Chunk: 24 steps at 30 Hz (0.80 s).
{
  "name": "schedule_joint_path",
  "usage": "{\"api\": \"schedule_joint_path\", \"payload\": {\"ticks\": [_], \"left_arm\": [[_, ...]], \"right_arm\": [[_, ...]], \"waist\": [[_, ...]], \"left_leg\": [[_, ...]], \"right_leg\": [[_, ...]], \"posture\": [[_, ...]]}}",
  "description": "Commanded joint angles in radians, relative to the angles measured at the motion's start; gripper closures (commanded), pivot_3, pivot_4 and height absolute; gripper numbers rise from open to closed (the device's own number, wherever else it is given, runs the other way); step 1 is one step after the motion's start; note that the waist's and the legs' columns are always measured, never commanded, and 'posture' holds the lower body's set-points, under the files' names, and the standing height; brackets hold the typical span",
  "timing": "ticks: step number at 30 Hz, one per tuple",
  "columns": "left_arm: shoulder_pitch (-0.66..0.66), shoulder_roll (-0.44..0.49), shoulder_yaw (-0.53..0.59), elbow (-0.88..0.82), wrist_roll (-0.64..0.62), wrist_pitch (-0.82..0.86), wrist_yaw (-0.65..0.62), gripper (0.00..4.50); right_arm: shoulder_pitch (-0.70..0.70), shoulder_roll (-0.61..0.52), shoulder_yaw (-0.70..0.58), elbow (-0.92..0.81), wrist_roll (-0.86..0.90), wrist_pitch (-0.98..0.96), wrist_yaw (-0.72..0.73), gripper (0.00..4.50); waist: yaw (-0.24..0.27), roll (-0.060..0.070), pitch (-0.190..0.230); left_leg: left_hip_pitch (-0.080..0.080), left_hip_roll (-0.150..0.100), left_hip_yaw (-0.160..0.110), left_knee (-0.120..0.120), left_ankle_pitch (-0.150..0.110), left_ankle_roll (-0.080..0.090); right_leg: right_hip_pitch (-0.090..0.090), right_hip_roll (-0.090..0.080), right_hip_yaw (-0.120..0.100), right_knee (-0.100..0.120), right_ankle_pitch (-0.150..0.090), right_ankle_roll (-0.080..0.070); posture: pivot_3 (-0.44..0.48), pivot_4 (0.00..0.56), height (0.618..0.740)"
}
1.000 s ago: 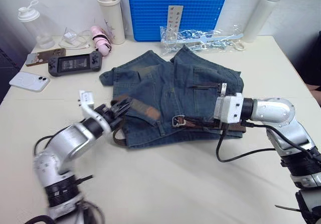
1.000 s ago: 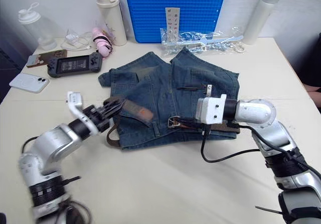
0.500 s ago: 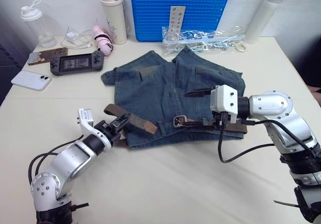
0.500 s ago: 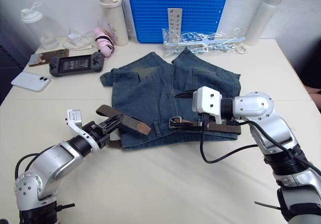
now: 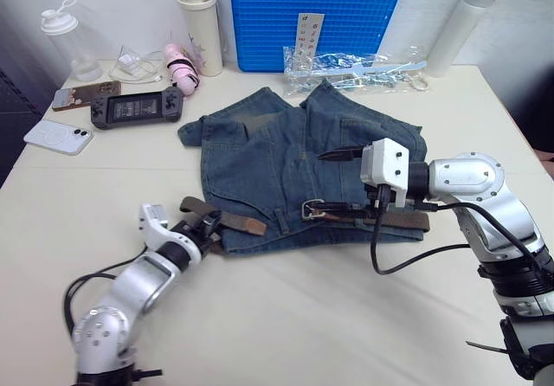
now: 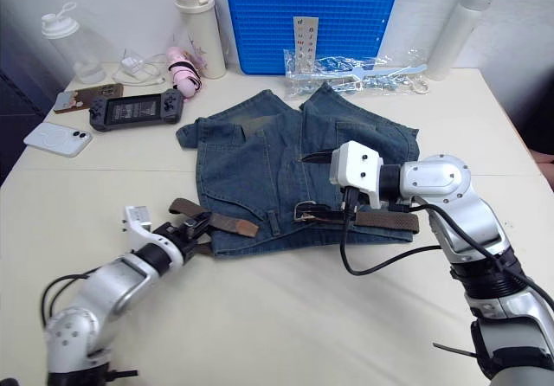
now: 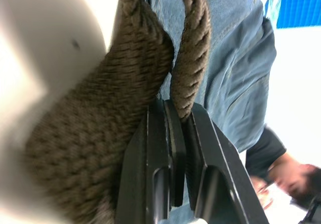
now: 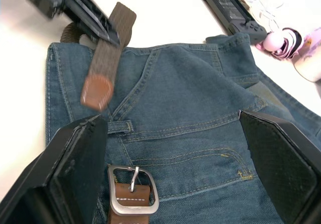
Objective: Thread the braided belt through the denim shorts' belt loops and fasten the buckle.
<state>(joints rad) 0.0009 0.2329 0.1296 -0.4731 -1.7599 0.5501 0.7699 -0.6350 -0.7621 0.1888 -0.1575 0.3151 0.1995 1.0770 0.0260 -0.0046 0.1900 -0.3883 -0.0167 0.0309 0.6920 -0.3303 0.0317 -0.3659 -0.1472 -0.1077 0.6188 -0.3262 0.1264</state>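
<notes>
Denim shorts [image 5: 286, 165] spread flat mid-table [image 5: 286, 317], waistband toward the robot, braided belt [image 5: 381, 217] running along that waistband under the right arm, silver buckle [image 5: 312, 209] lying on the denim near the middle. Free end of the belt out past the shorts' left edge, looped on the tabletop, reddish-brown leather tip [image 5: 254, 226] resting on the denim corner. Left gripper [image 5: 206, 226] low at that loop, clenched on the braided strap; confirmed close up in the left wrist view, black fingers [image 7: 165, 148] pinching one woven strand edge-on, a second broader fold of strap bulging beside them over the pale tabletop, blue denim behind. Right gripper [image 5: 339, 154] raised over the shorts' right half, released, jaws spread wide; in the right wrist view both dark pads [image 8: 83, 169] framing the waistband from above, touching nothing. Same wrist view giving detail the head views lack: prong across the buckle frame, brown leather end stitched behind it, one short belt loop [image 8: 120, 127] just beside the buckle with no strap through it, and the left gripper seen from the far side with the tip dangling near it. Head views taking in the table's far edge: blue crate [image 5: 316, 9] standing against the wall, contents impossible to tell; clear plastic bag [image 5: 351, 61] holding bluish pieces; lidded tumbler [image 5: 199, 16], clear shaker bottle [image 5: 67, 40], handheld game console [image 5: 134, 106] and white phone [image 5: 56, 135] to the left, white cylinder bottle to the right.
</notes>
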Motion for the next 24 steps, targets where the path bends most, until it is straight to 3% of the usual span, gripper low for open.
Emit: {"api": "schedule_joint_path", "payload": {"ticks": [1,11,18,24], "left_arm": [[-0.016,-0.02,-0.008,-0.025,0.032,-0.03,-0.02,4.5],[-0.048,-0.135,-0.072,0.015,0.215,-0.069,-0.06,4.5],[-0.028,-0.278,-0.127,0.092,0.338,-0.09,-0.111,4.5],[-0.025,-0.338,-0.128,0.128,0.314,-0.045,-0.071,4.5]], "right_arm": [[-0.025,0.001,-0.036,-0.036,-0.007,0.008,-0.005,0.06],[-0.039,0.0,-0.028,-0.051,-0.037,0.041,-0.002,0.06],[-0.021,0.001,-0.019,-0.09,-0.066,0.07,-0.006,0.06],[-0.026,0.002,0.002,-0.077,-0.072,0.063,0.035,0.06]], "waist": [[-0.001,0.0,0.0],[0.002,0.0,0.0],[0.012,0.0,0.0],[0.032,0.001,-0.001]], "left_leg": [[0.0,0.001,0.0,0.0,0.0,0.0],[0.0,0.0,0.0,0.0,0.0,0.0],[0.001,0.0,-0.001,0.0,0.0,0.0],[0.001,-0.001,-0.001,0.0,-0.001,0.001]], "right_leg": [[0.0,0.0,0.0,0.0,0.0,0.0],[0.001,0.0,-0.002,-0.001,0.0,0.0],[0.004,0.0,-0.003,-0.004,0.001,0.001],[0.006,-0.001,-0.005,-0.01,0.001,0.002]], "posture": [[0.0,0.15,0.689],[0.0,0.15,0.689],[0.0,0.15,0.689],[0.0,0.15,0.689]]}}
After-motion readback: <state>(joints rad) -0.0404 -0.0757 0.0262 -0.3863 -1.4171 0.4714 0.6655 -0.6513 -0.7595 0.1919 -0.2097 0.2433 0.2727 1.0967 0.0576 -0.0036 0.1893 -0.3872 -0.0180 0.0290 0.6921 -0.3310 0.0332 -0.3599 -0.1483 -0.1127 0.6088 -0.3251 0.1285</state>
